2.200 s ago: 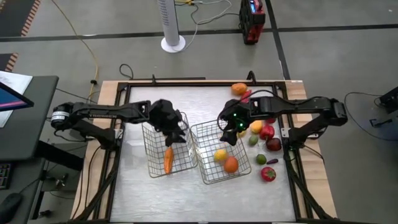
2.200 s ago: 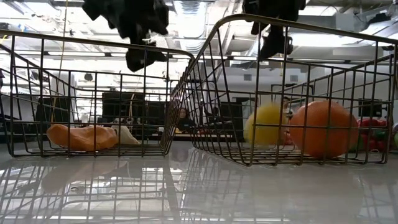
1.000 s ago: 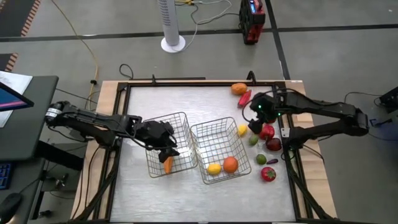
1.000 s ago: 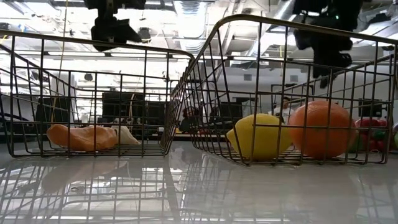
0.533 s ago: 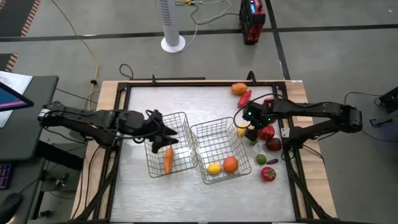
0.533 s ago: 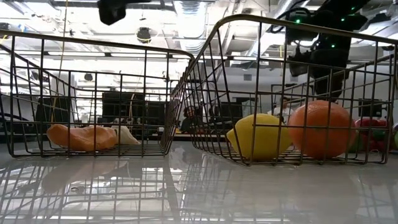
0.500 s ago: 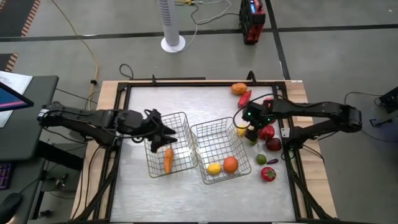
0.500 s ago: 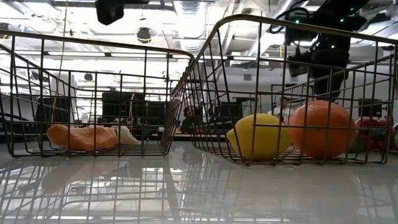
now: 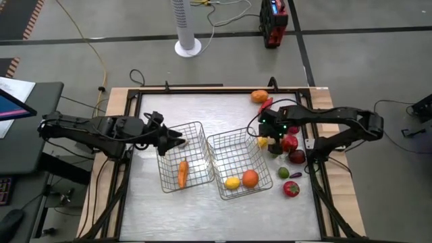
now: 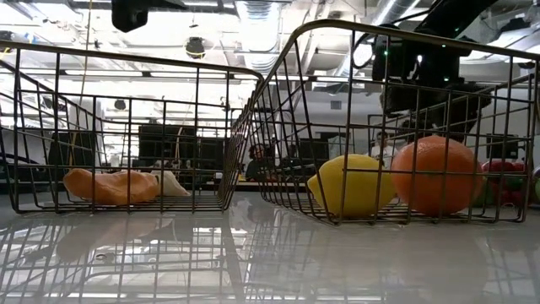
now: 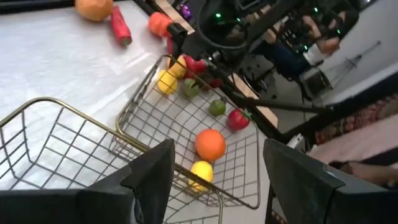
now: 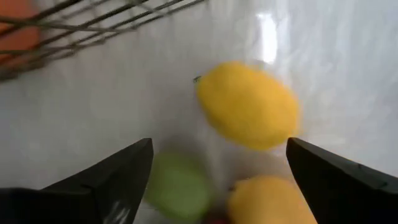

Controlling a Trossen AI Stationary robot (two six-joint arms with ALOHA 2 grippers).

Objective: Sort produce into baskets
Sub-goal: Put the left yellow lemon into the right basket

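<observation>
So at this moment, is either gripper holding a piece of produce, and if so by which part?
Nothing is held. The right gripper hangs open above a loose yellow fruit on the table; the left gripper is open and empty beside the left basket.

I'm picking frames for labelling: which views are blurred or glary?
Right wrist view: motion-smeared, the lemon and green fruit soft. Low view: bright ceiling lights behind, the table mirrors the baskets. High view: sharp and even. Left wrist view: slightly soft.
</observation>
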